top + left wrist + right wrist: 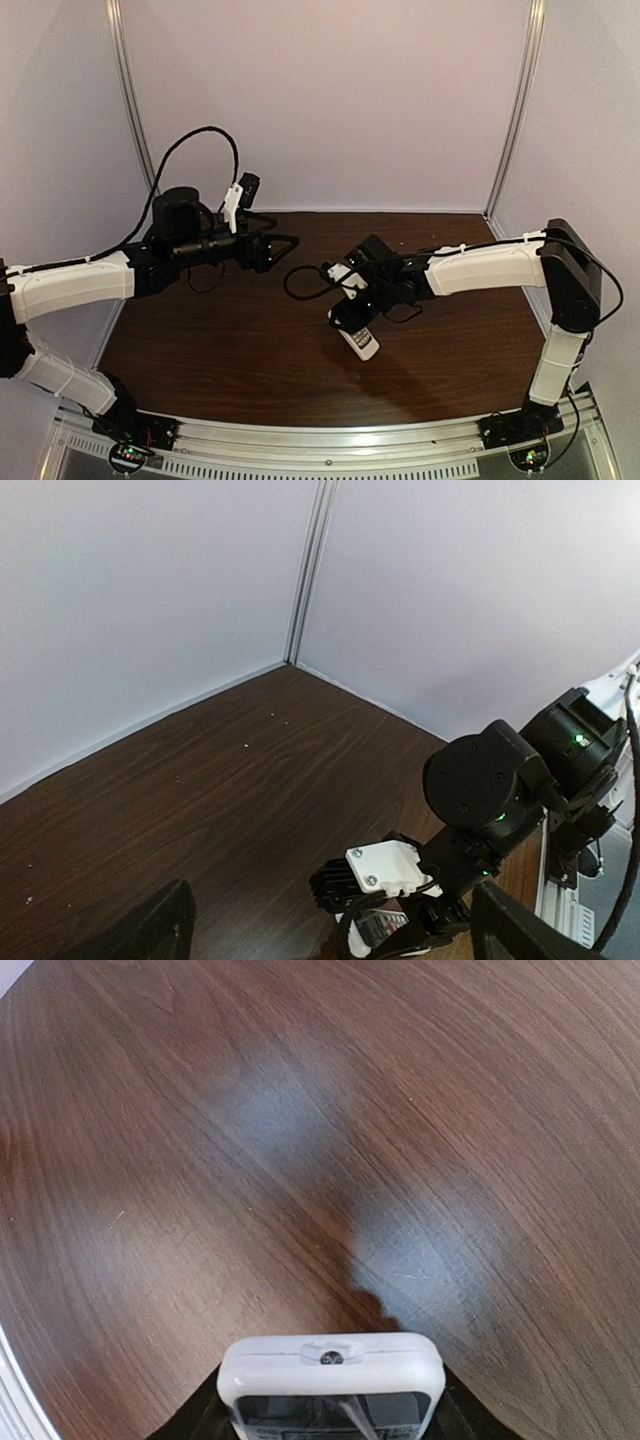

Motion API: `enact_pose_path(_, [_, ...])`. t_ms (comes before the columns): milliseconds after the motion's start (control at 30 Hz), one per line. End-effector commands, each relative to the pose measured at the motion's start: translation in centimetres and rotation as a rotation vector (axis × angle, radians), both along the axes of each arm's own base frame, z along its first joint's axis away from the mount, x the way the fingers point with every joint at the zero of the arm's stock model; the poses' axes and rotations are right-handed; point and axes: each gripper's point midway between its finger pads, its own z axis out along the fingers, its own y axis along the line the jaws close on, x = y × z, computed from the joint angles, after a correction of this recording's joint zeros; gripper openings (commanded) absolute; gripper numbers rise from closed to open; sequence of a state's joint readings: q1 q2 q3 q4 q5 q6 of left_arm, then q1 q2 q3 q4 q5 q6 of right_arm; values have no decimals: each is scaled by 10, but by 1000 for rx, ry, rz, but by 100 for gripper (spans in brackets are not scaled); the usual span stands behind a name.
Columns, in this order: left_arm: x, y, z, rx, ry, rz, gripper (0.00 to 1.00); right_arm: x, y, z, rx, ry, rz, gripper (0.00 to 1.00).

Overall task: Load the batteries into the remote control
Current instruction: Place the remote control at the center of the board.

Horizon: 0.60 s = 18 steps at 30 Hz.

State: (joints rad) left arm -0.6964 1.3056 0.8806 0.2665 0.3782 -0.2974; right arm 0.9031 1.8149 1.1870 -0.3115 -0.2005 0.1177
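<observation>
Remote control [363, 342] pinched between the right gripper [347, 318] fingers above the dark wooden table [230, 340]; left gripper [283, 245] fingers spread wide; pale walls [330, 100] behind.

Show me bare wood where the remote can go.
Bare wood: front-left of the dark wooden table, between the left arm and the metal front rail. Also front-right, in front of the right arm. Crowded: the middle, where the open left gripper faces the right gripper holding the small flat white remote control.
</observation>
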Motion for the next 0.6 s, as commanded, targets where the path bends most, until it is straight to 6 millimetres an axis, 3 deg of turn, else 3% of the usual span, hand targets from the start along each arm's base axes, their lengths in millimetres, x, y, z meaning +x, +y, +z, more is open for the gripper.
enact_pose_path(0, [12, 2, -1, 21, -17, 41, 97, -26, -19, -44, -154, 160, 30, 21])
enact_pose_path(167, [34, 17, -13, 97, 23, 193, 98, -32, -20, -49, -183, 212, 52, 21])
enact_pose_path(333, [57, 48, -22, 128, 84, 357, 97, -38, -26, -62, -246, 253, 70, 21])
enact_pose_path(567, [59, 64, -22, 104, 89, 385, 97, -39, -29, -75, -301, 257, 71, 22])
